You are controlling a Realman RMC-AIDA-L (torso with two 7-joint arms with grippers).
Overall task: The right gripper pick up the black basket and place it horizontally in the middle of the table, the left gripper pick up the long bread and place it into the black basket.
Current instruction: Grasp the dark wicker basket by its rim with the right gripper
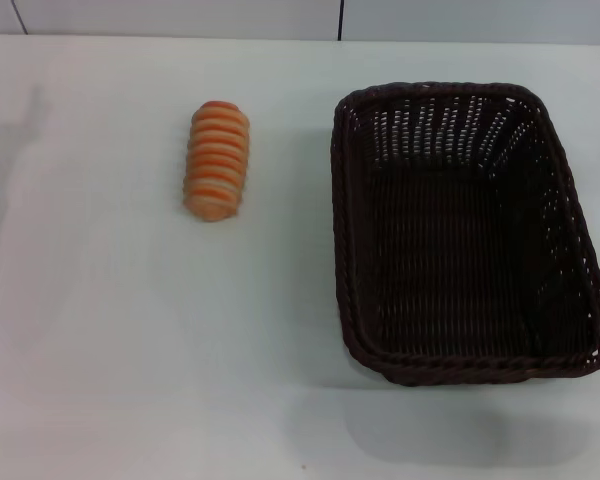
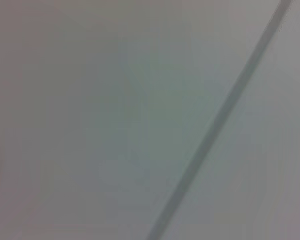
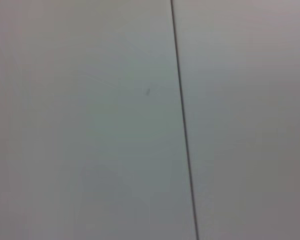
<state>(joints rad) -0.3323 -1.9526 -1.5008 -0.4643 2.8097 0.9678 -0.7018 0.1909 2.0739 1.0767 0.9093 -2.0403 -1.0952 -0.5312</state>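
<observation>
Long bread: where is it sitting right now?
In the head view, the long bread lies on the table left of centre, apart from the black basket on its right.

Plain lab-like test bench, bare white table (image 1: 100, 330), pale panelled wall (image 1: 180, 15)

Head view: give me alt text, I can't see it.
An empty black basket sits on the right of the white table, long side running away from the robot. The long bread lies apart, to its left. No gripper shows.

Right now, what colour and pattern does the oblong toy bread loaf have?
Orange-tan with pale cross ridges; the long bread shows best in the head view.
</observation>
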